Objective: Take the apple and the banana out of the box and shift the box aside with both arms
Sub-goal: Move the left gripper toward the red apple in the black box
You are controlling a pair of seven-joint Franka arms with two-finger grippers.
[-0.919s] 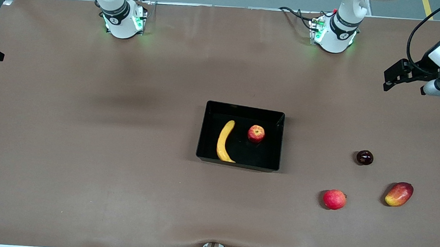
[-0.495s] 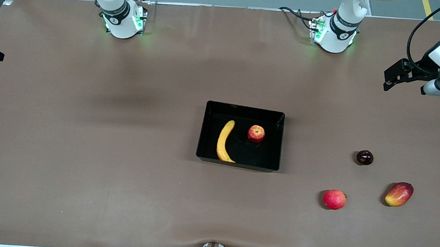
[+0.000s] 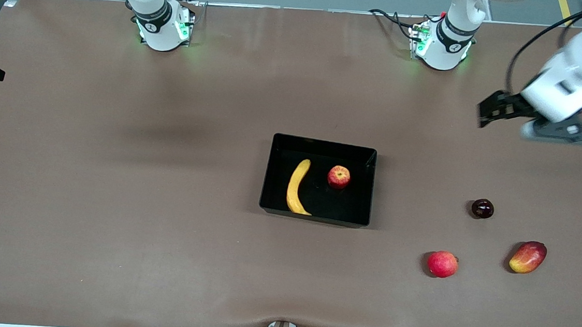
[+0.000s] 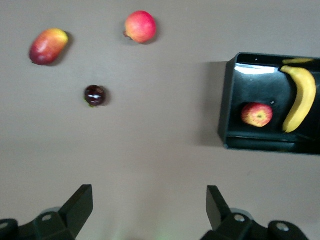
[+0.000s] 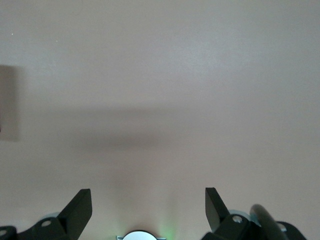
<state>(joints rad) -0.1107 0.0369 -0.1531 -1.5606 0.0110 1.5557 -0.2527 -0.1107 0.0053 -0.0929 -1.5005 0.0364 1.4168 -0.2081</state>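
Note:
The black box sits near the table's middle. The yellow banana and the small red apple lie inside it, apart from each other. My left gripper is open and empty, high over bare table at the left arm's end; its hand shows blurred in the front view. The left wrist view also shows the box, banana and apple. My right gripper is open and empty over bare table at the right arm's end.
Three loose fruits lie toward the left arm's end: a dark round fruit level with the box and, nearer the front camera, a pinkish-red round fruit and a red-yellow mango.
My left arm's hand has swung in from the table's end toward the middle. The box, the fruits and the right arm have not moved.

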